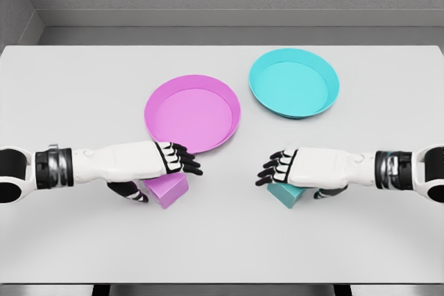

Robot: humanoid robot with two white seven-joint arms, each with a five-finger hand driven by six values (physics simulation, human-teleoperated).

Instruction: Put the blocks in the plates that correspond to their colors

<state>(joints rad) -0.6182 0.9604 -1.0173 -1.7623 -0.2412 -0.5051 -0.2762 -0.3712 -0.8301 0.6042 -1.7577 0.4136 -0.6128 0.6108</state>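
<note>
Left hand (149, 164), fingers curled down over the smooth pink cube (166, 188), thumb under its near side; round, shallow pink plate (192, 113) just beyond the fingertips. Right hand (302, 170) curled likewise over the teal cube (286, 194); glossy teal plate (294, 82) farther beyond, on the matte white table (83, 88).

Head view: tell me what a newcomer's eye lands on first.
Two bright plates on the white table: a pink plate at centre and a teal plate behind it to the right. In front, the left hand is over a pink block and the right hand over a teal block.
</note>
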